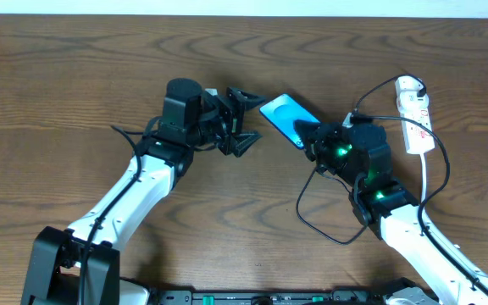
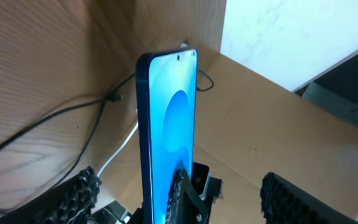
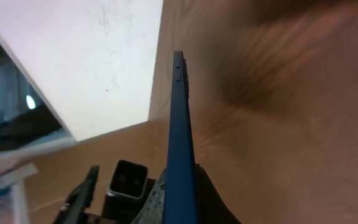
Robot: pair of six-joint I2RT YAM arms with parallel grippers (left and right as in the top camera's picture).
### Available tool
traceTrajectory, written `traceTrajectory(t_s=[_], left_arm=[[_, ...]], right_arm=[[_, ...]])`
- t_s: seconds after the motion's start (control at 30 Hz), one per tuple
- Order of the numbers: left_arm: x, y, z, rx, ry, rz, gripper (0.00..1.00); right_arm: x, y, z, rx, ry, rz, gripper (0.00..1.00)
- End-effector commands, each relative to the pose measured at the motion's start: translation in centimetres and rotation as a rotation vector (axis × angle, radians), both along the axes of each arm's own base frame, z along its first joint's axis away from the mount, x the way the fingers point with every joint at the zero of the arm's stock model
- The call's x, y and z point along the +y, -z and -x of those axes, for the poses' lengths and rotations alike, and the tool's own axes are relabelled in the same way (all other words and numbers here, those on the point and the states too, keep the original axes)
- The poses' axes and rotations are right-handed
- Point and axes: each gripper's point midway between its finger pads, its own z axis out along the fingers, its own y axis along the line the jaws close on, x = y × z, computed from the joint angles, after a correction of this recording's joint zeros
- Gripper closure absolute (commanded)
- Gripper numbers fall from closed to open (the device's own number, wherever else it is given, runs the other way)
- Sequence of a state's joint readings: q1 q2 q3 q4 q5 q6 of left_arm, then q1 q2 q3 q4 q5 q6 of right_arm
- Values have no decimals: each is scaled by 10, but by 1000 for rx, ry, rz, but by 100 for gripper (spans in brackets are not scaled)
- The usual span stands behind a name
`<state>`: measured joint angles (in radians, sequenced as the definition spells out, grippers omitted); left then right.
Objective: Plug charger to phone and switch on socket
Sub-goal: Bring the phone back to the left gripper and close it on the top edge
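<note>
The phone, blue screen lit, is held roughly flat above the table with my right gripper shut on its lower end. In the right wrist view the phone shows edge-on, clamped at my right gripper. My left gripper stands open at the phone's other end. In the left wrist view the phone rises between the spread fingers of my left gripper, touching neither. The charger loops over the table; its small tip lies loose. The socket lies far right.
A white cord runs over the wooden table near the charger cable. A pale wall stands behind the table's far edge. The black cable also arcs around the socket on the right.
</note>
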<state>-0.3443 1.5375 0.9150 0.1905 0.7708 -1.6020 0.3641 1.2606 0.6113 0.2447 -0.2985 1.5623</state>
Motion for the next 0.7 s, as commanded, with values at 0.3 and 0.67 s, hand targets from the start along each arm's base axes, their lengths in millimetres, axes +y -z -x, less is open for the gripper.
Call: traceTrajectory(t_s=[0.3,0.67], left_arm=[[-15,0,6,-4,12,-11,25],[-11,2,0,-13,-28,-32,41]], right_arm=[[19,-23,6,63,-24,-194,99],[37,-25,18,96,-75,-227,99]])
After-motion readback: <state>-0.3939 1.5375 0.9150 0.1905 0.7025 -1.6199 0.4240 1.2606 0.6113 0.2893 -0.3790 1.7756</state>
